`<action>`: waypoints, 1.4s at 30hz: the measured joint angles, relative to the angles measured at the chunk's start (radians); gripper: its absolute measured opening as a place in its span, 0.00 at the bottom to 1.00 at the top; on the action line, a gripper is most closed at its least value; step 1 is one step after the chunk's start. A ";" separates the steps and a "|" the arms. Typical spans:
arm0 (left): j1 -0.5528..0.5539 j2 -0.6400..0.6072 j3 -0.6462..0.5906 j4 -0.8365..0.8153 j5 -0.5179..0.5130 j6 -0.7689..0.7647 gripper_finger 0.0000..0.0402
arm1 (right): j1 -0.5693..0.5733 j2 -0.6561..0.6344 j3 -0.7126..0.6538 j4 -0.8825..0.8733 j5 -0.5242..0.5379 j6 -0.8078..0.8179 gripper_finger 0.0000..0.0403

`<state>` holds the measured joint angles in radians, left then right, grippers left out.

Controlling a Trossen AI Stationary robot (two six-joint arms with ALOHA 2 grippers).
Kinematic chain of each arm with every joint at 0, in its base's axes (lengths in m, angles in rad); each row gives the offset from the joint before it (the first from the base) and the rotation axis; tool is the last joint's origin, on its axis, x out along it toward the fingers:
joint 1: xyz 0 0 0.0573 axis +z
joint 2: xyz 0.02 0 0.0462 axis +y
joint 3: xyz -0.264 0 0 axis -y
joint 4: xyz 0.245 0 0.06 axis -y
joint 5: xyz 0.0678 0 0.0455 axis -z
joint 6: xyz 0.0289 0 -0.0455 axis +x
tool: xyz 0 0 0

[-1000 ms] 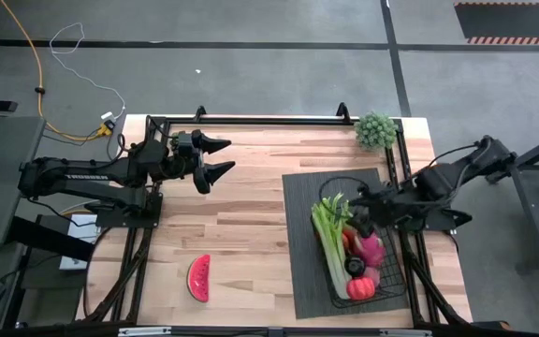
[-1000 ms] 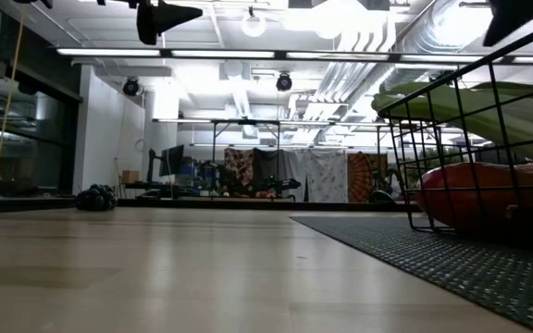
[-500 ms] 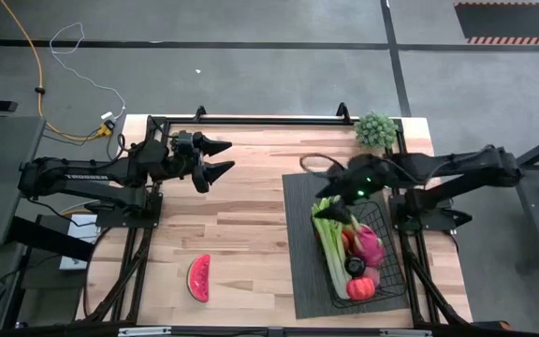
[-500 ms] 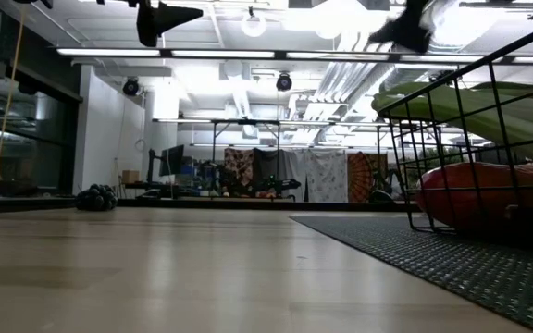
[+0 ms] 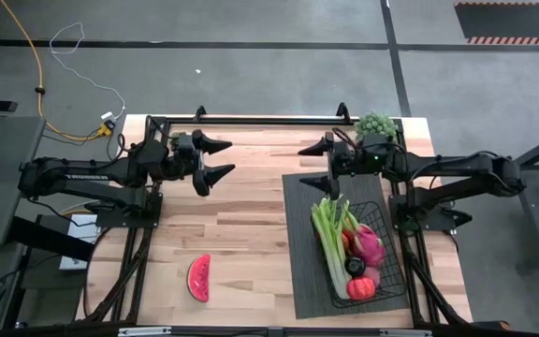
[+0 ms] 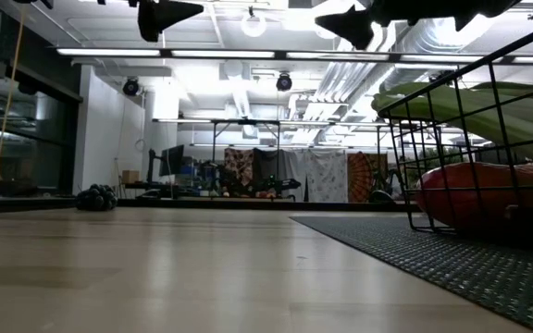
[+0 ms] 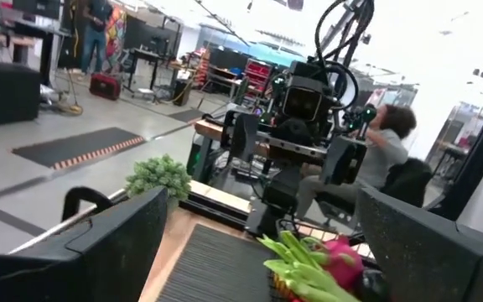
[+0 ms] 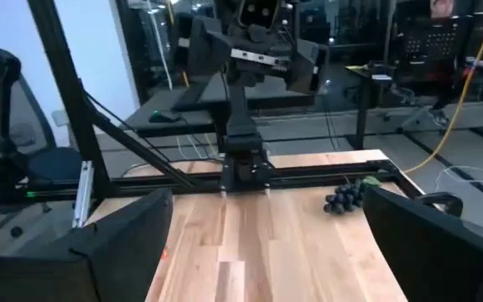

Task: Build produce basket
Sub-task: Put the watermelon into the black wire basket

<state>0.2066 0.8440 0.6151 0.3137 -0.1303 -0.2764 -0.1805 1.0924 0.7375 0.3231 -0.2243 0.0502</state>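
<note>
two dark arms reach over the wooden desk (image 5: 251, 215), one from each side. the left end effector (image 5: 217, 157) hangs in the air over the far left part of the desk, its two fingers spread wide apart with nothing between them. the right end effector (image 5: 316, 154) hangs up high just past the far edge of the ribbed mat (image 5: 302, 239), pointing left, and its fingers are also spread wide and hold nothing. the basket (image 5: 374, 257) sits on the mat on the right side of the desk. inside it lie the green celery (image 5: 327, 239), the pink dragon fruit (image 5: 371, 245), a red-orange fruit (image 5: 360, 287) at the near end, and some other bits too small to tell. the watermelon slice (image 5: 198, 278) lies by itself on the bare wood at the near left, well apart from the basket. the dark grapes (image 8: 345, 196) sit on the wood near the far left corner, close to the black frame. a small green bushy plant (image 5: 375, 124) stands at the far right corner of the desk. in the left wrist view a person (image 7: 388, 143) sits in the room behind the right arm.
</note>
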 joint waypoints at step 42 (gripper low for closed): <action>-0.091 0.043 0.274 -0.628 0.071 -0.162 0.93 | 0.019 -0.001 0.000 0.001 0.149 0.108 0.94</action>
<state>0.1160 0.8873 0.8889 -0.3148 -0.0593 -0.4387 -0.1619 1.0912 0.7372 0.3240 -0.0750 0.1579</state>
